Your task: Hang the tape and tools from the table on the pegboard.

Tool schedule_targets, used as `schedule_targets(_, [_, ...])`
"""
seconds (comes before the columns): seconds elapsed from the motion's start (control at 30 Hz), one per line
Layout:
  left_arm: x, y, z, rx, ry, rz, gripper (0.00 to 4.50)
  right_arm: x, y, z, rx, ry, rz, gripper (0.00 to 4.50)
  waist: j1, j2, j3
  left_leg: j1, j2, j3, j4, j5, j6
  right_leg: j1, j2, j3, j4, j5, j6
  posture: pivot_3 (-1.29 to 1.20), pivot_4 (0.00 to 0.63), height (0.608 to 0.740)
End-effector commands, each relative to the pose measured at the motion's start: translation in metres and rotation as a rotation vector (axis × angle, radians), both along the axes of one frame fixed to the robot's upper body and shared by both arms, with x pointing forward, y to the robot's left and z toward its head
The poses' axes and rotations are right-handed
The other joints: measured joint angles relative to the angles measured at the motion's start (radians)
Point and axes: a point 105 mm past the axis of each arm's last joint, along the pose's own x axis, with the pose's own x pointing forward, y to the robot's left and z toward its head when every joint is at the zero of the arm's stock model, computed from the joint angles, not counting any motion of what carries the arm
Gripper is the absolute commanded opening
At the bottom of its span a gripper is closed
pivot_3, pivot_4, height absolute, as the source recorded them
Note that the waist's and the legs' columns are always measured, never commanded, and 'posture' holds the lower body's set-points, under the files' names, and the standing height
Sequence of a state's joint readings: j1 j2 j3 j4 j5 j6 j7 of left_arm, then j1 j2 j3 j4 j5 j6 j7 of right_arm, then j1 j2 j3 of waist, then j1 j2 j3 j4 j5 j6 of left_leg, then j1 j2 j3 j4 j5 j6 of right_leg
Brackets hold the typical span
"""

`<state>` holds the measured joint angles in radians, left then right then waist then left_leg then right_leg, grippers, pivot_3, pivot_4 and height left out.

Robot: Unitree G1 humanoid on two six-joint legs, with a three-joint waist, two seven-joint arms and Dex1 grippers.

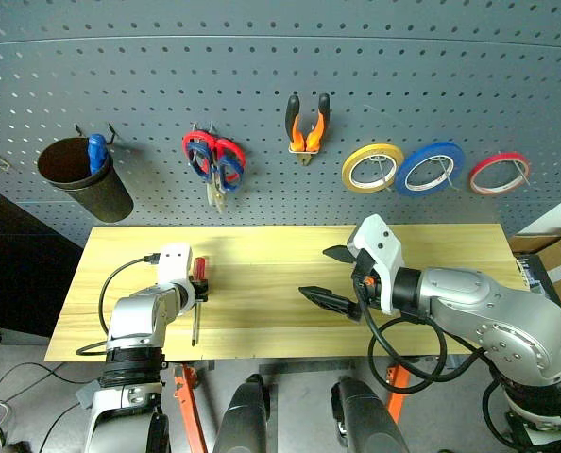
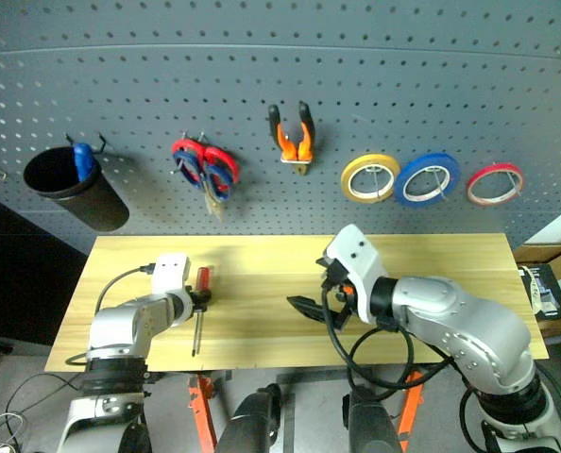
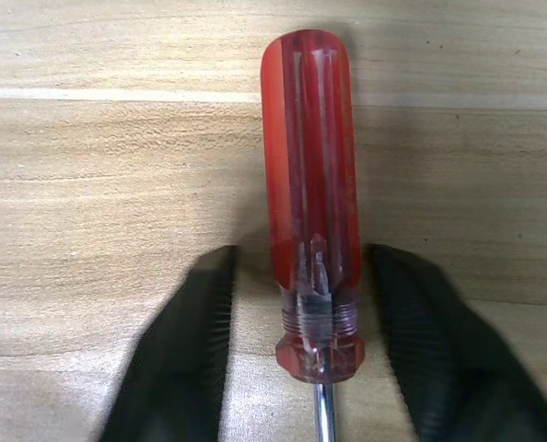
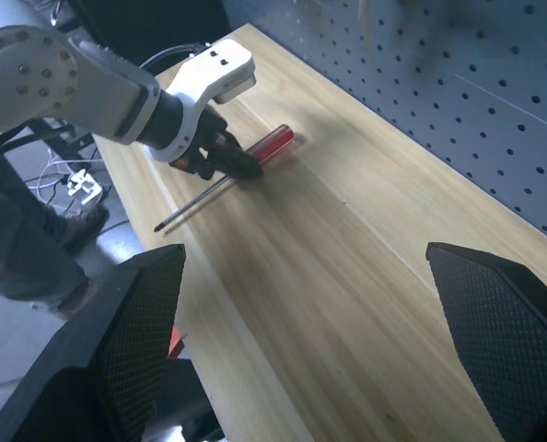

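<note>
The screwdriver (image 3: pixel 311 175) lies flat on the pale wooden table (image 1: pixel 432 245), near its left end, red translucent handle toward the pegboard (image 1: pixel 280 85) and shaft pointing at the table's front edge. The left gripper (image 1: pixel 199 294) straddles the handle's lower end, its two black fingers (image 3: pixel 186 359) on either side with a gap still visible, so they are not clamped on it. The right gripper (image 1: pixel 334 276) hovers wide open and empty above the table's middle, while the pliers (image 1: pixel 307 125) and red tape ring (image 1: pixel 499 173) hang on the pegboard behind the table.
</note>
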<state>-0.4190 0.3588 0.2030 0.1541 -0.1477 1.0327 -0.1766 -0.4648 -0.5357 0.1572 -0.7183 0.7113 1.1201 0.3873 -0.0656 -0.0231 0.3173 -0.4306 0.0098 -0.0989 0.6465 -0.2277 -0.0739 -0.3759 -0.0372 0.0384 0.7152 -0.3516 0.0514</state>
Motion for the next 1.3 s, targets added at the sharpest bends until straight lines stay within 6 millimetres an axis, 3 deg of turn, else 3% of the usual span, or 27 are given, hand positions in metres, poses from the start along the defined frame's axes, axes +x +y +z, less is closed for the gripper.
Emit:
schedule_targets(0.03, [-0.009, 0.008, -0.008, 0.033, 0.012, -0.005, 0.92, -0.005, 0.006, 0.022, 0.026, -0.163, 0.073, 4.5, 0.0, 0.0, 0.0, 0.0, 0.0, 0.0, 0.0, 0.0, 0.0, 0.0, 0.0, 0.0, 0.0, 0.0, 0.0, -0.07, 0.293, 0.74])
schedule_targets(0.17, [-0.017, 0.018, 0.007, 0.105, -0.097, -0.014, 0.92, -0.014, 0.011, 0.033, 0.075, -0.296, 0.159, 4.5, -0.008, 0.0, 0.0, 0.0, 0.0, 0.0, 0.0, 0.0, 0.0, 0.0, 0.0, 0.0, 0.0, 0.0, 0.0, -0.06, 0.289, 0.74])
schedule_targets(0.33, [-0.035, 0.023, 0.041, 0.261, -0.317, -0.076, 0.92, -0.02, 0.011, 0.046, 0.156, -0.332, 0.224, 4.5, -0.014, -0.001, 0.0, -0.001, 0.004, 0.0, -0.001, 0.0, 0.0, -0.001, 0.0, 0.001, -0.002, 0.0, 0.0, -0.04, 0.284, 0.74])
schedule_targets(0.43, [-0.051, 0.017, 0.077, 0.407, -0.529, -0.126, 0.92, -0.022, 0.008, 0.055, 0.197, -0.34, 0.265, 4.5, -0.006, -0.002, -0.001, -0.001, 0.004, 0.0, -0.001, 0.0, -0.001, -0.001, -0.002, 0.001, -0.002, 0.0, 0.0, -0.02, 0.277, 0.74])
schedule_targets(0.6, [-0.081, -0.011, 0.151, 0.555, -0.9, -0.2, 0.92, -0.019, 0.003, 0.068, 0.226, -0.359, 0.308, 4.5, 0.016, -0.003, -0.002, -0.001, 0.003, 0.0, -0.001, 0.0, -0.001, 0.0, -0.004, 0.002, -0.003, 0.0, 0.0, 0.01, 0.266, 0.74])
schedule_targets(0.77, [-0.074, -0.007, 0.204, 0.612, -1.077, -0.105, 0.92, -0.013, 0.0, 0.07, 0.217, -0.354, 0.35, 4.5, 0.044, -0.003, -0.004, 0.0, 0.0, -0.003, -0.001, 0.002, -0.002, 0.001, 0.0, -0.003, -0.002, 0.002, -0.002, 0.06, 0.243, 0.74])
schedule_targets(1.03, [-0.062, -0.007, 0.306, 0.628, -1.376, 0.017, 0.92, -0.005, 0.002, 0.074, 0.205, -0.372, 0.403, 4.5, 0.054, -0.011, -0.01, -0.001, 0.0, -0.005, -0.001, 0.006, -0.008, 0.0, 0.002, -0.005, -0.002, 0.003, -0.002, 0.1, 0.215, 0.74])
schedule_targets(1.17, [-0.061, -0.003, 0.333, 0.588, -1.437, 0.076, 0.92, -0.004, 0.004, 0.074, 0.204, -0.376, 0.414, 4.5, 0.058, -0.012, -0.01, -0.001, 0.0, -0.004, -0.002, 0.007, -0.009, 0.0, 0.002, -0.005, -0.003, 0.003, -0.002, 0.1, 0.211, 0.74])
schedule_targets(1.3, [-0.059, 0.014, 0.332, 0.635, -1.414, 0.131, 0.92, -0.004, 0.004, 0.074, 0.206, -0.376, 0.412, 4.5, 0.059, -0.013, -0.011, -0.002, 0.0, -0.004, -0.002, 0.007, -0.01, -0.001, 0.002, -0.005, -0.003, 0.003, -0.002, 0.09, 0.209, 0.74])
